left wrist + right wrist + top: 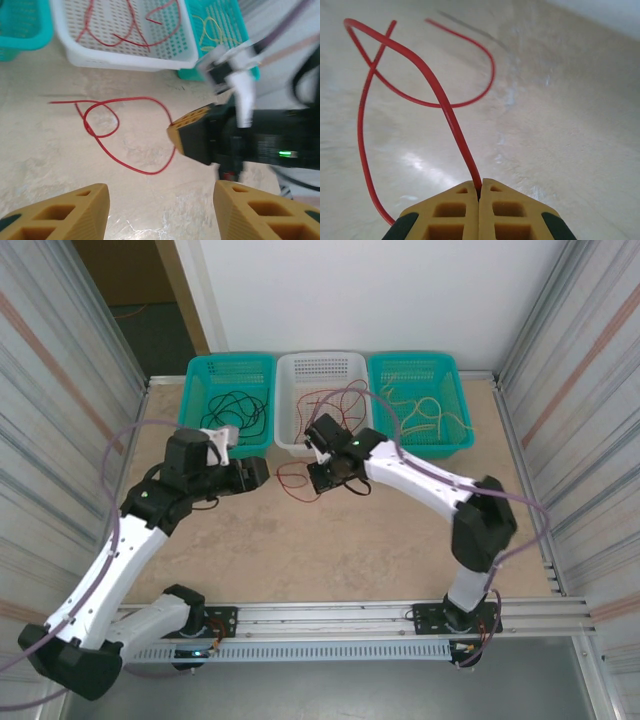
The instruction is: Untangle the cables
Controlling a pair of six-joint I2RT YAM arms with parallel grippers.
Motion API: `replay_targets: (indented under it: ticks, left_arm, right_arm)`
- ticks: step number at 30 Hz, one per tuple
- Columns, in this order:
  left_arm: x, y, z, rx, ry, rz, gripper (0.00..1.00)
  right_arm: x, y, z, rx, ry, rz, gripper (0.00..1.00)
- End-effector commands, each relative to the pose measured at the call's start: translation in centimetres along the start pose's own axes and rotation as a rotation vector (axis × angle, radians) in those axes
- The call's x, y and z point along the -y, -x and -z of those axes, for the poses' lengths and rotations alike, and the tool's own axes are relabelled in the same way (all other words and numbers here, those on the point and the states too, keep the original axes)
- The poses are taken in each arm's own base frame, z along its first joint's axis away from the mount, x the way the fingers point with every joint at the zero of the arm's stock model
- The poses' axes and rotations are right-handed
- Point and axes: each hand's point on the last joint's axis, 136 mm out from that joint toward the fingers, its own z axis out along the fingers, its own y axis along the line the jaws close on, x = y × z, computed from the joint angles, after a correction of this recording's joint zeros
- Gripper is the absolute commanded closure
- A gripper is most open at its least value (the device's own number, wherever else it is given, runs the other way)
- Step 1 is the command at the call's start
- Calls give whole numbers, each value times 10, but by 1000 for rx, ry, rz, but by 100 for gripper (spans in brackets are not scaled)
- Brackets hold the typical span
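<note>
Currently: right gripper point(480, 189) pinching red cable point(447, 112), left gripper point(159, 200) spread; risk: crossed loop, frame upper left, likely cinches into a knot if pulled.

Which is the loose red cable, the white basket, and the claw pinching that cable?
red cable point(447, 111), right wrist view, its middle stretch.
white basket point(130, 59), left wrist view, near wall.
right gripper point(480, 191), right wrist view, between shut fingertips.

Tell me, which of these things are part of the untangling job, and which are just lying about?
Job: red cable on the table, pinched by the right gripper; open left gripper; black cables and yellow cables in teal baskets.
Just there: purple-grey hoses on the arms; metal rail.
</note>
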Motion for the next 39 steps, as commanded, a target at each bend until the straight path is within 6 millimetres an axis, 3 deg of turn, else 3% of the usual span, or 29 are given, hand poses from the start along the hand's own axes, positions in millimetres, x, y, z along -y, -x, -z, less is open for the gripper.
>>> replay_targets:
  ticks: [1,7,13,18,22,24,36,39]
  left_arm:
    - [31,24,3,73,-62,-145,39]
    - [40,41,2,89,-43,-234,37]
    - [39,35,8,75,-36,-278,35]
    - [47,14,4,5,-123,-297,35]
    - [30,6,-5,-57,-51,-293,37]
    - [31,2,-10,-86,-64,-294,40]
    - [34,-7,-23,-138,-89,-315,59]
    - [33,-8,-23,-140,-86,-314,70]
  right_arm:
    - [-13,2,47,56,17,76,100]
    - [-28,7,104,149,20,166,100]
    - [-32,9,130,196,20,189,100]
    - [-39,9,139,213,44,205,100]
    - [-42,7,138,209,40,227,100]
    - [-43,6,138,204,36,232,100]
    - [-43,5,134,201,31,235,100]
    - [-43,5,133,197,26,235,100]
